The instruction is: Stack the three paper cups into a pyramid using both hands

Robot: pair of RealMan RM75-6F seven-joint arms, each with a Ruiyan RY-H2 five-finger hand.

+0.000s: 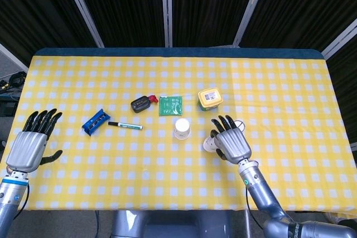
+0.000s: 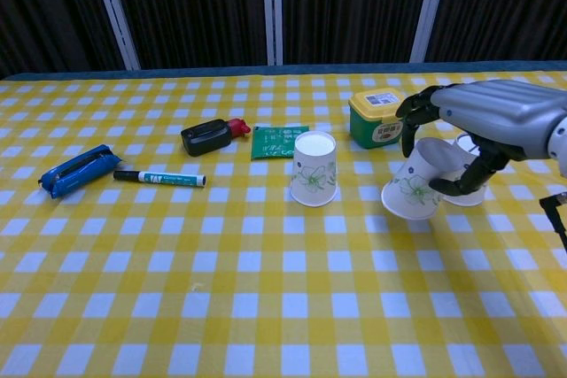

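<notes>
The left hand (image 1: pixel 29 145) hovers with fingers spread and holds nothing, over the left edge of the counter (image 1: pixel 111 171). One paper cup (image 2: pixel 314 168) stands upside down near the middle. To its right, the right hand (image 2: pixel 483 121) grips a tilted cup (image 2: pixel 415 183), mouth down toward the table. Just behind it stands a third cup (image 2: pixel 464 192), mostly hidden.

left hand (image 1: pixel 30 146) fingers spread; right hand (image 2: pixel 483 126) gripping
</notes>
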